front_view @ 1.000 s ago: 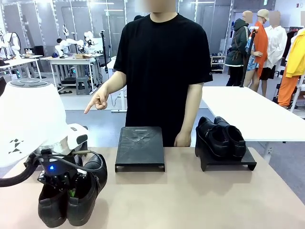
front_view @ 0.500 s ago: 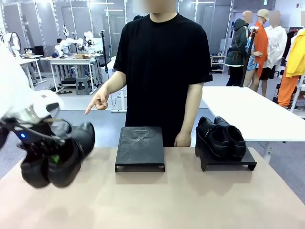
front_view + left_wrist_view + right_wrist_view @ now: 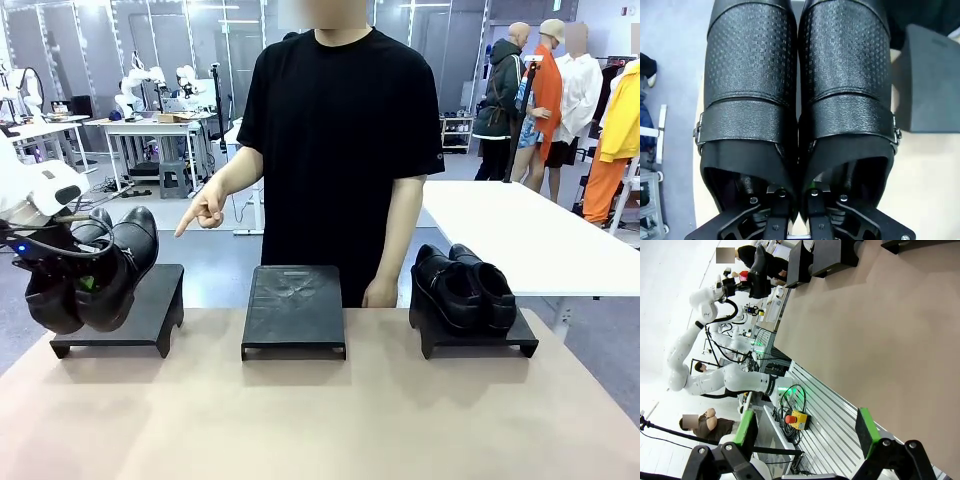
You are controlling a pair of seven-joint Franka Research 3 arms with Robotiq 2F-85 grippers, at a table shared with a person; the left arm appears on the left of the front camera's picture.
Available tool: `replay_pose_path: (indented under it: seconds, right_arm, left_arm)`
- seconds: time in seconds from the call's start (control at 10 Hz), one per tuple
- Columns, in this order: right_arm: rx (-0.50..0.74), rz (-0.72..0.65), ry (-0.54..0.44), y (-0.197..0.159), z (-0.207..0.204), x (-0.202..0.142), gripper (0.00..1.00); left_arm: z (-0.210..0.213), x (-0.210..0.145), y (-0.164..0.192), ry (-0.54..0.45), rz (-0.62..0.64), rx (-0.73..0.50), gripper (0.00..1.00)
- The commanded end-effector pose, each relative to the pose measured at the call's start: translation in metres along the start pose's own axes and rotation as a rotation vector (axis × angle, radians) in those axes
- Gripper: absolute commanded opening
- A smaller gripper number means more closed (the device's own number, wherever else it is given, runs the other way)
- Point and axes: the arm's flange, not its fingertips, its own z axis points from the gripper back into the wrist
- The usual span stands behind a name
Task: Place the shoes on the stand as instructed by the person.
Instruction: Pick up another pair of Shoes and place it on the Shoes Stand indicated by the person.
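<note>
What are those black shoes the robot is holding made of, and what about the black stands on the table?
The held shoes look like black leather: a tiny stamped square grain, smooth straps and small metal buckles. It may be imitation. The middle stand looks like matte black plastic or painted metal: dull, with faint scuffs on top. The left stand looks the same.

A light tan surface (image 3: pixel 330 420) fills the lower part of the front view. Three low black stands rest on it in a row along its far edge: one at ten o'clock (image 3: pixel 150 320), one at twelve o'clock (image 3: pixel 294 308), its top bare, and one at two o'clock (image 3: pixel 480 340) carrying a pair of black shoes (image 3: pixel 465 288).
</note>
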Motion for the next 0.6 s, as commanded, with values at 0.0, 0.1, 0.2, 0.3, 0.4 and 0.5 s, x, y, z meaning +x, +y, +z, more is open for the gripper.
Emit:
replay_pose_path:
  seconds: [0.0,0.1,0.2,0.3,0.4,0.5]
  right_arm:
    - [0.008,0.008,-0.009,0.005,0.000,0.000,1.00]
    - [0.008,0.008,-0.009,0.005,0.000,0.000,1.00]
    - [0.008,0.008,-0.009,0.005,0.000,0.000,1.00]
    - [0.008,0.008,-0.009,0.005,0.000,0.000,1.00]
    - [0.008,0.008,-0.009,0.005,0.000,0.000,1.00]
    - [0.008,0.008,-0.009,0.005,0.000,0.000,1.00]
  left_arm:
    - [-0.022,0.033,0.006,-0.018,-0.020,-0.005,0.07]
    - [-0.035,0.043,0.012,-0.019,-0.007,-0.019,0.07]
    - [-0.049,0.055,0.016,-0.026,0.001,-0.012,0.07]
    - [-0.060,0.063,0.020,-0.012,-0.019,0.043,0.07]
    - [-0.067,0.071,0.022,0.005,-0.019,0.042,0.07]
    - [-0.070,0.076,0.023,0.009,-0.021,0.016,0.07]
